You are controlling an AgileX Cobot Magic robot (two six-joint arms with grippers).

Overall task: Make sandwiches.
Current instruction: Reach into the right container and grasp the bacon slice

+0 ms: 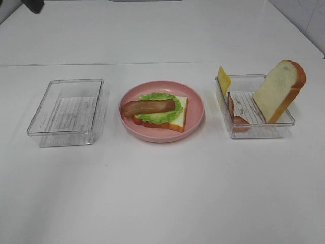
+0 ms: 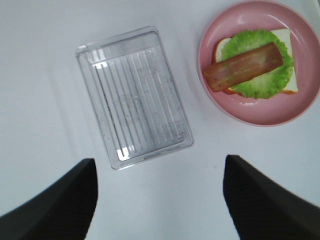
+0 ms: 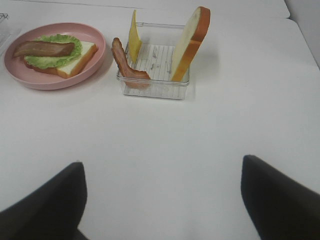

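On the pink plate point(image 1: 195, 119) lies a sandwich base: a bread slice point(image 1: 179, 118) with a green lettuce leaf point(image 1: 161, 113) and one bacon strip point(image 1: 149, 107) on top. In the right clear tray point(image 1: 254, 131) a second bread slice point(image 1: 279, 90) stands on edge, with a yellow cheese slice point(image 1: 223, 79) and another bacon strip point(image 1: 232, 113) leaning at its left wall. My left gripper point(image 2: 160, 200) is open above the table near the empty left tray point(image 2: 132, 95). My right gripper point(image 3: 162, 200) is open, well back from the right tray point(image 3: 155, 85). Only the tips of my left gripper show in the exterior high view.
The empty clear tray point(image 1: 66, 112) sits left of the plate. The tips of my left gripper show at the far left corner. The white table point(image 1: 162, 193) stretches bare in front of the trays.
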